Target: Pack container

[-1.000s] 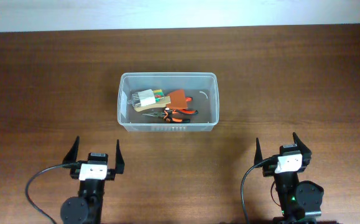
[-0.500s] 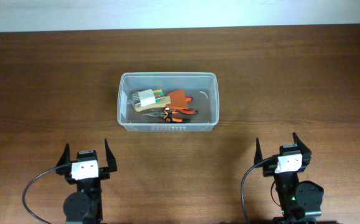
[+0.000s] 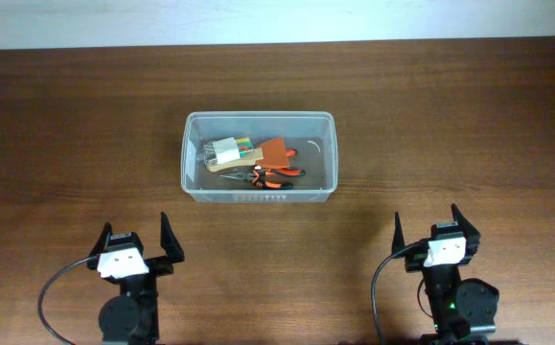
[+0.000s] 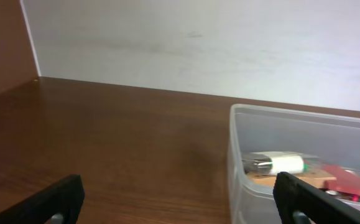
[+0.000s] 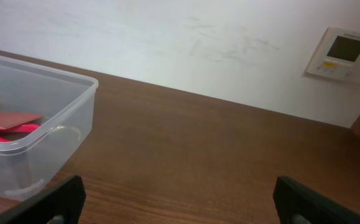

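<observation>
**Sam:** What is closest, at the bottom of the overhead view?

**Mia:** The two arms. The left gripper (image 3: 134, 224) sits at the lower left of the frame. The right gripper (image 3: 427, 216) sits at the lower right. Both point up the frame, across the brown table (image 3: 469, 115).

**Sam:** Are they holding something?

**Mia:** No. Each one has its two fingers spread wide apart, with nothing between them. In the left wrist view the dark fingers (image 4: 52, 200) poke in at the two bottom corners. The right wrist view shows the same thing.

**Sam:** Where is the container?

**Mia:** The container (image 3: 258, 116) stands flat on the table near the middle of the frame, a bit left of centre. It is higher up the frame than both grippers and well apart from them. The left one is nearer to it.

**Sam:** Which way does it lie?

**Mia:** Its long side runs left to right across the frame. Its short side runs up and down. The open top faces up.

**Sam:** What is inside?

**Mia:** A white box (image 3: 225, 150) with coloured bits lies in the left part. A brown piece (image 3: 275, 149) is just beside it on the right. Pliers (image 3: 275, 175) with orange handles lie below them, close to the near wall, handles to the right.

**Sam:** Do the wrist cameras see it?

**Mia:** Yes. It fills the lower right of the left wrist view and the left edge of the right wrist view.

**Sam:** And farthest away?

**Mia:** A pale wall (image 3: 277, 19) runs along the top. The right wrist view shows a small wall panel (image 5: 344, 53) with a screen at the upper right
</observation>
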You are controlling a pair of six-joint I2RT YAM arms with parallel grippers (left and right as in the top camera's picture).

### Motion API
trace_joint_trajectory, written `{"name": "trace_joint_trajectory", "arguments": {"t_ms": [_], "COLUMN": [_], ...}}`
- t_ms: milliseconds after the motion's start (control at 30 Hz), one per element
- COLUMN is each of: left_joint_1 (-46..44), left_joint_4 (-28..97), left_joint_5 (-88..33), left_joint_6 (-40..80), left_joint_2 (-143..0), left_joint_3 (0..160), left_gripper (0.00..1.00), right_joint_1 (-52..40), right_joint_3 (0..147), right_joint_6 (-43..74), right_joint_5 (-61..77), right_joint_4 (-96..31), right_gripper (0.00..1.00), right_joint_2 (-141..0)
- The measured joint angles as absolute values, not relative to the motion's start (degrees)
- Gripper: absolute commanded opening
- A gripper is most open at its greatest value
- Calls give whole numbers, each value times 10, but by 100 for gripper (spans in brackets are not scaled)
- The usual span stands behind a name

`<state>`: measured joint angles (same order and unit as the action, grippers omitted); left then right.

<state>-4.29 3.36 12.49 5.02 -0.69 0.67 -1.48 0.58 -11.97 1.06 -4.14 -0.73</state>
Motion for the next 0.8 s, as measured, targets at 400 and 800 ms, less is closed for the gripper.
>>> {"name": "trace_joint_trajectory", "arguments": {"t_ms": [400,800], "left_joint_1": [-70,-70], "left_joint_4": [34,34], "left_joint_5": [125,125], "left_joint_6": [55,55], "left_joint_2": [-7,-7], "left_joint_3": [7,7], "left_gripper": [99,99], "right_joint_1": [-15,-15], "right_joint_3": [6,6], "right_joint_6": [-120,-120], "right_joint_5": [11,11], "right_joint_4": [-41,-41], "right_gripper": [99,99], "right_joint_2": [-7,-7]}}
